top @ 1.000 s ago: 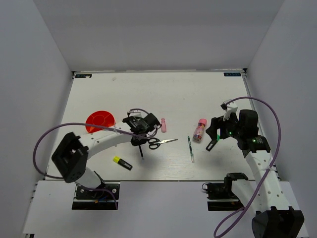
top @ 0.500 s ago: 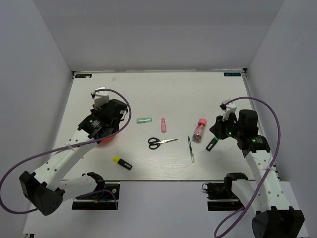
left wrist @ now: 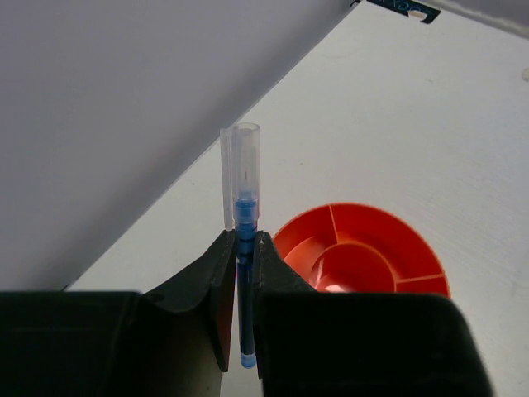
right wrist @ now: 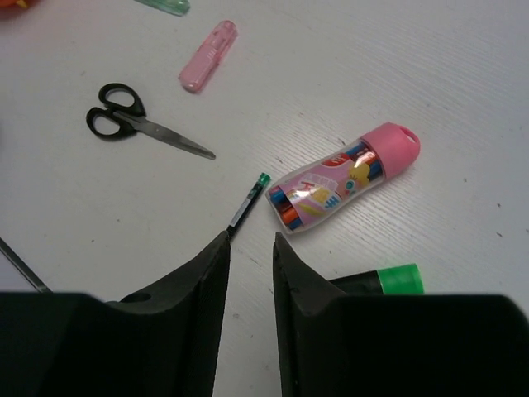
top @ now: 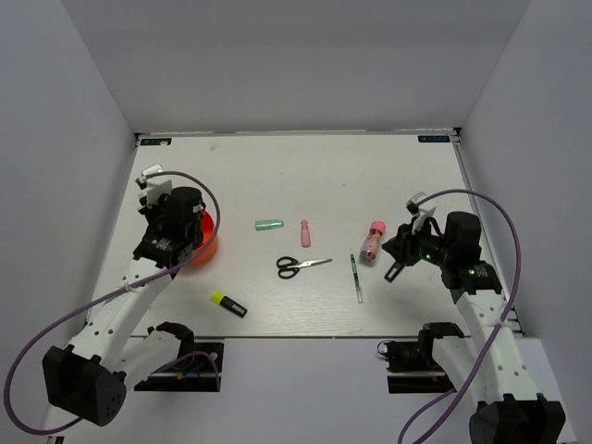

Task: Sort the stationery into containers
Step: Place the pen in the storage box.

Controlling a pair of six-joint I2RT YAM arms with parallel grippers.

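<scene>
1. Comparing this moment with a second ago, the left arm is seen to have been drawn back from the scissors (top: 301, 265) at mid-table to the orange-red bowl (left wrist: 417, 252) on the left.
2. The blue pen (left wrist: 245, 207) is pinched upright in the left gripper (left wrist: 242, 241), its clear cap pointing away from the jaws. The bowl's divided compartments are seen just beyond the pen, not yet under it.
3. The right gripper (right wrist: 251, 241) has been narrowed from a wide spread. A slim gap is left and nothing is held in it. The dark pen (right wrist: 246, 203) lies just ahead of the jaws, and the green-capped marker (right wrist: 388, 279) lies beside them.
4. One item is judged to have been picked and carried, with only its release into the bowl outstanding.
5. The mint stick (top: 268, 225), uncovered by the arm's retreat, is left unsorted on the table (top: 277, 176), as are the scissors, pink bottle (top: 305, 232), pink-capped tube (top: 372, 242) and yellow-capped marker (top: 228, 303).
</scene>
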